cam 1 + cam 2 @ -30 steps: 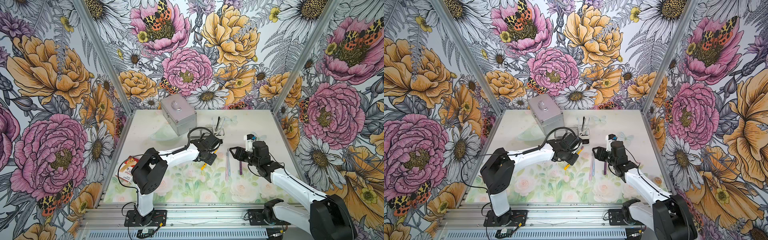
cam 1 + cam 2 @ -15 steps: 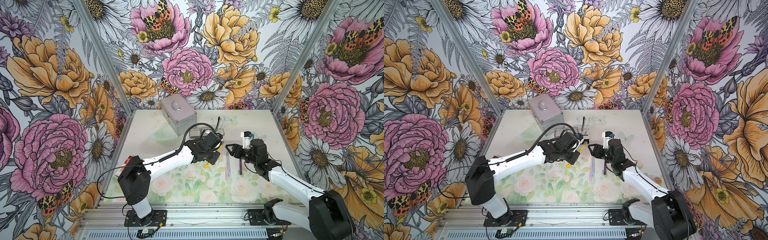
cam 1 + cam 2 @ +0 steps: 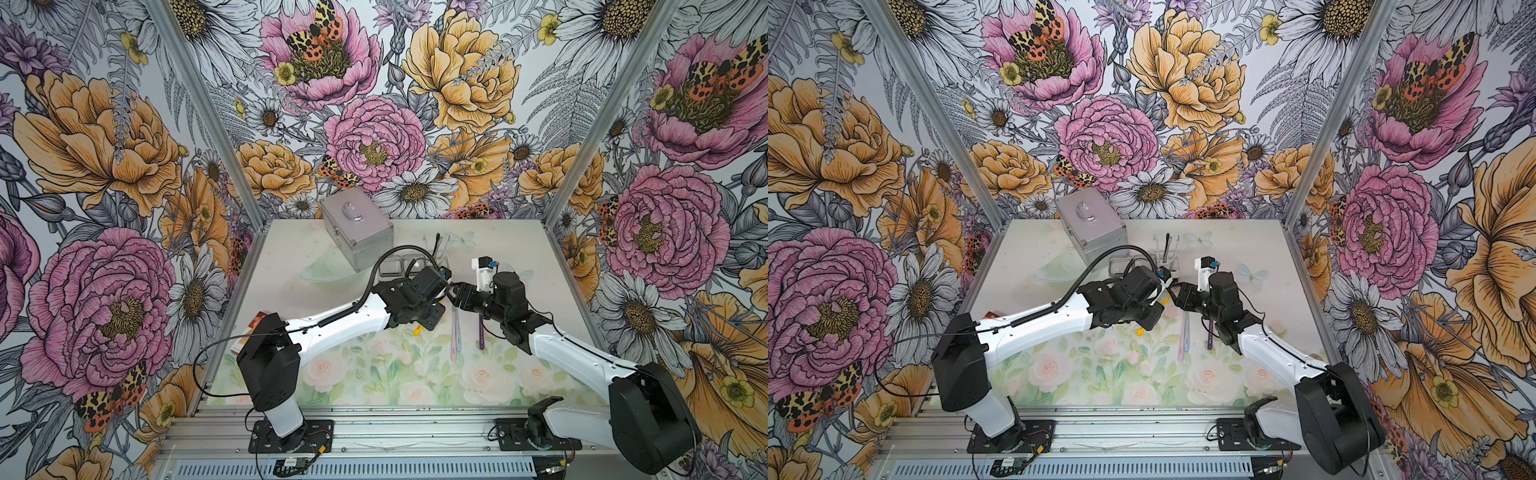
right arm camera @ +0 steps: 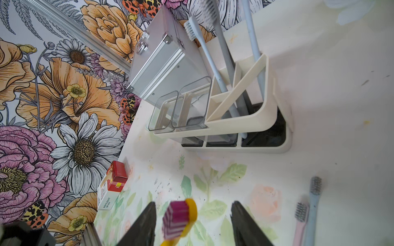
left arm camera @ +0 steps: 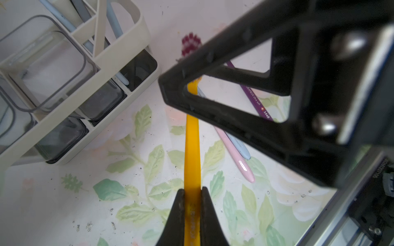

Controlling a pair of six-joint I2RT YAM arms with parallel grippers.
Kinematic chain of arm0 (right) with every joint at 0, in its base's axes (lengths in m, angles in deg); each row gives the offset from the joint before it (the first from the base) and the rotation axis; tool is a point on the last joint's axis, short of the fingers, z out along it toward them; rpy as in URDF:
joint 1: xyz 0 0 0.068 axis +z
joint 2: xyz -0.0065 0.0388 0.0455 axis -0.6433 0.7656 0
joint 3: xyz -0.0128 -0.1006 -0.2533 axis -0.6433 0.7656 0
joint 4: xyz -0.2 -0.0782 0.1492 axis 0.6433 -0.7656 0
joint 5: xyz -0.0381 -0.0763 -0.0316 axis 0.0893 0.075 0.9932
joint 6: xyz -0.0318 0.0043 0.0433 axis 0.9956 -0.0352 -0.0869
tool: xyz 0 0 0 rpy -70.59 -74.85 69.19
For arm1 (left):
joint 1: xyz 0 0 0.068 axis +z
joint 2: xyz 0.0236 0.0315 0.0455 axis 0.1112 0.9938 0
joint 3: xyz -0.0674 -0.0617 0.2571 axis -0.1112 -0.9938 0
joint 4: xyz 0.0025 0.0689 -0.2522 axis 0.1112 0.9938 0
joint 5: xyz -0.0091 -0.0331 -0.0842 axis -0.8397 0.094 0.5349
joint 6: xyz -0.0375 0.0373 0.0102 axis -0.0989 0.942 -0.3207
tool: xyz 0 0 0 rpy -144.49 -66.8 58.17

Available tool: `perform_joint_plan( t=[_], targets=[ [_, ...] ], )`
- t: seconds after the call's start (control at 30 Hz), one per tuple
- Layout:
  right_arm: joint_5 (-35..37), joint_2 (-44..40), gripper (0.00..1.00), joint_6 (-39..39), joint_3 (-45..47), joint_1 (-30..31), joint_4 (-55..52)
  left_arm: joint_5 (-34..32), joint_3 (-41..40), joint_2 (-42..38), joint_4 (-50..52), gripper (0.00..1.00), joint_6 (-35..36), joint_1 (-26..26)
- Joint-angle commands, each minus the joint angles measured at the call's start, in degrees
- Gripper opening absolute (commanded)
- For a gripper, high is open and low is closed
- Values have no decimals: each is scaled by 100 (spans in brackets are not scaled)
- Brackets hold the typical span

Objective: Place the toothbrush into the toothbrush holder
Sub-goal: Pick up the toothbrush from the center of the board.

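Note:
The toothbrush (image 5: pixel 192 149) has a yellow handle and magenta bristles. My left gripper (image 5: pixel 192 191) is shut on its handle and holds it above the table. The brush head (image 4: pixel 179 217) sits between the jaws of my right gripper (image 4: pixel 193 208), which stand open with a gap on both sides. In both top views the two grippers meet tip to tip at mid table, left (image 3: pixel 442 291) and right (image 3: pixel 456 291). The handle's yellow tail (image 3: pixel 1140 331) pokes out below the left wrist. The white toothbrush holder (image 4: pixel 234 125) (image 5: pixel 119 57) stands just behind them, with three toothbrushes upright in it.
A silver metal case (image 3: pixel 357 232) stands to the left of the holder at the back. A pink and a light blue toothbrush (image 3: pixel 454 336) and a purple one (image 3: pixel 481 332) lie on the mat under the right arm. A red and white box (image 3: pixel 249 332) lies by the left edge.
My left arm has lifted the yellow toothbrush higher. The right gripper has moved left onto the brush head and its jaws have narrowed a little.

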Motion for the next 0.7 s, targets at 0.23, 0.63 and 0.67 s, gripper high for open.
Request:
perform_joint_plan(
  t=[0.23, 0.63, 0.67],
  targets=[
    [-318, 304, 22, -342, -296, 95, 631, -147, 369, 128, -36, 0, 129, -57],
    [-283, 528, 0, -598, -255, 110, 884, -360, 333, 186, -41, 0, 138, -9],
    [-247, 500, 0, -583, -254, 107, 873, -412, 316, 167, -41, 2, 113, -7]
  ],
)
